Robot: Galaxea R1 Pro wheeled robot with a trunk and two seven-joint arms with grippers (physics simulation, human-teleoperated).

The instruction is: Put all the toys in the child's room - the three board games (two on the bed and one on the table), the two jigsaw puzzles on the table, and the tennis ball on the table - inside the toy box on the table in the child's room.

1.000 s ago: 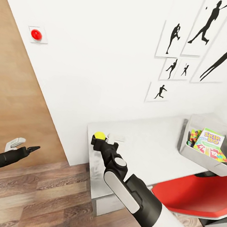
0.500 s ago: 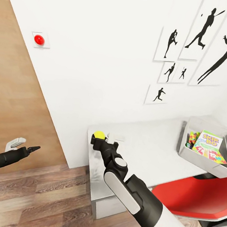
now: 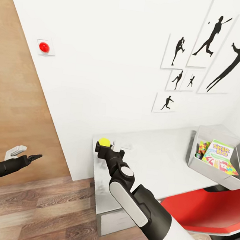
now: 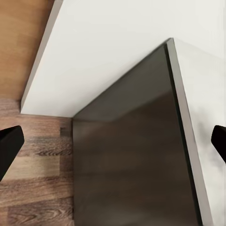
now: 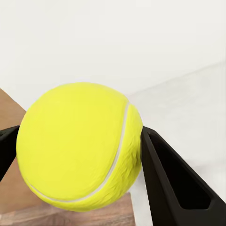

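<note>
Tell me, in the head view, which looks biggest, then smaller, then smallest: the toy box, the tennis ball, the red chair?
1. Red chair, though partly cut off.
2. Toy box.
3. Tennis ball, smallest by far.

We see the yellow-green tennis ball (image 3: 104,142) clamped in our right pincer (image 3: 106,145) above the counter's (image 3: 159,166) near corner; the grey toy box (image 3: 214,170) holds a Skip-Bo board game (image 3: 218,151) and jigsaw puzzle (image 3: 203,147).

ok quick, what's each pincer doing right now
left pincer: open, holding nothing
right pincer: shut on the tennis ball
</note>
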